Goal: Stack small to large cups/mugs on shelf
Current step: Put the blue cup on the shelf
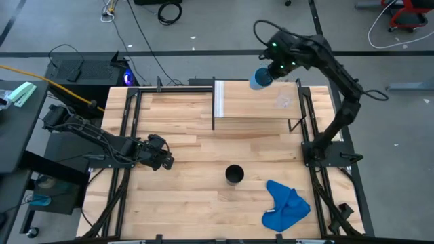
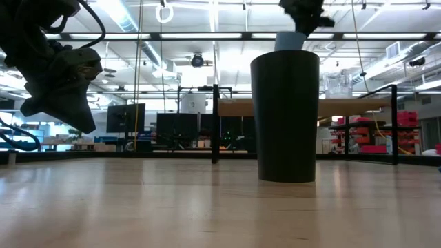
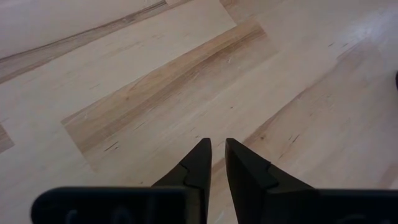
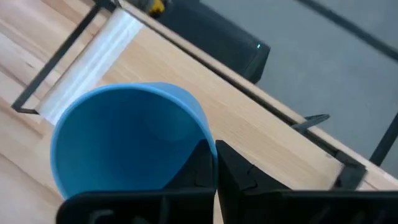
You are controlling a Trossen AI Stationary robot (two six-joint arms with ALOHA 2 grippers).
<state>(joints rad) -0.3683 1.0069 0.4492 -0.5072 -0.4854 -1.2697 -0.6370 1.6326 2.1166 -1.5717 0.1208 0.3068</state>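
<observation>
My right gripper (image 1: pixel 271 70) is shut on the light-blue cup (image 1: pixel 260 78), held high over the far edge of the shelf (image 1: pixel 251 102). In the low view the cup (image 2: pixel 291 41) shows above the black one. The small clear cup (image 1: pixel 283 102) stands on the shelf's right part. On the table in front of the shelf the black cup (image 1: pixel 234 175) stands upright on its base. My left gripper (image 1: pixel 166 161) hangs low over the table's left side, with a narrow gap between its fingers (image 3: pixel 217 148) and nothing in it. My right gripper pinches the light-blue cup's wall at the rim (image 4: pixel 202 134), one finger inside the cup and one outside. The fingers come from above, slanting down. The cup hangs clear of the shelf and table, its mouth toward the wrist camera.
A crumpled blue cloth (image 1: pixel 285 207) lies near the table's front right corner. The shelf's white end panel (image 1: pixel 218 98) stands at its left end. Black frame rails (image 1: pixel 129 129) run along the table's left and right sides.
</observation>
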